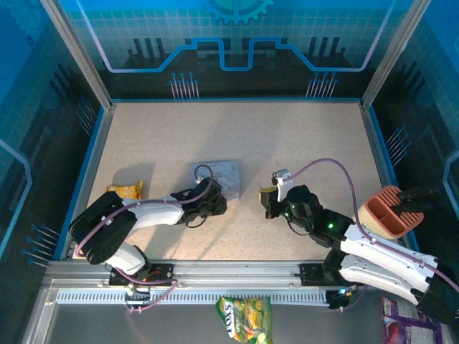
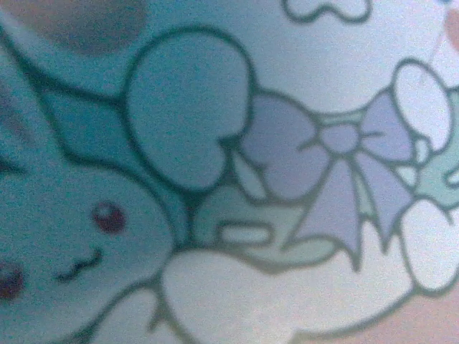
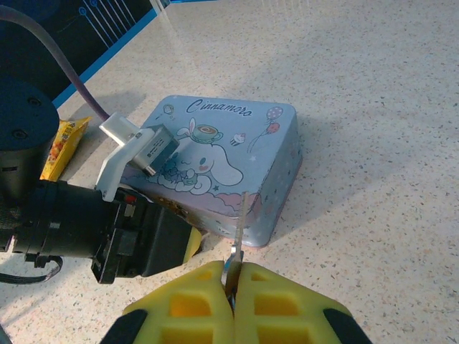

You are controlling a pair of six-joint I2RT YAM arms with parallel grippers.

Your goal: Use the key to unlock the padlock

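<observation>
Right end effector [image 3: 233,278] clamped on the key [image 3: 239,229], tin [image 3: 237,136] just ahead; left end effector [image 1: 217,203] at tin, opening unreadable; unlocking seemingly undone.

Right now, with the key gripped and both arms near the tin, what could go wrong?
1. The key is a thin sliver pinched at one end by the right fingers; it may twist or slip on contact.
2. The left fingers crowd the near edge of the tin, so the arms may collide.
3. The tin lies loose on the table and may slide if pushed.
</observation>
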